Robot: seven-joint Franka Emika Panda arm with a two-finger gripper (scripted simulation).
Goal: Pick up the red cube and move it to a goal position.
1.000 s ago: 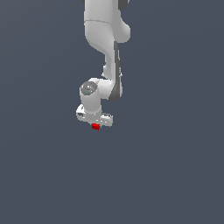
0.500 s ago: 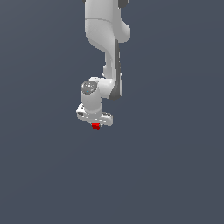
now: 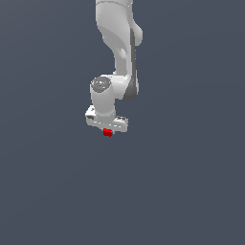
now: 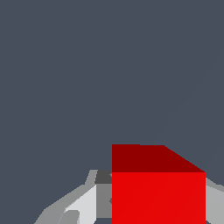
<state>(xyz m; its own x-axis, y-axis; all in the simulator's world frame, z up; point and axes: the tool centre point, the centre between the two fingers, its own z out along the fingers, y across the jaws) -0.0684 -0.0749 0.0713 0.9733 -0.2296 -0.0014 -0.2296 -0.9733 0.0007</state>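
The red cube [image 3: 107,132] shows as a small red patch just under the white hand of the arm in the exterior view. My gripper [image 3: 107,131] is shut on it, and its fingers are mostly hidden behind the hand there. In the wrist view the red cube [image 4: 157,188] fills the near part of the picture, with a grey finger [image 4: 83,203] against one side and another finger [image 4: 214,201] against the opposite side. No goal marker shows in either view.
The white arm [image 3: 119,52] reaches down from the top of the exterior view. Around it there is only a plain dark grey surface [image 3: 191,182].
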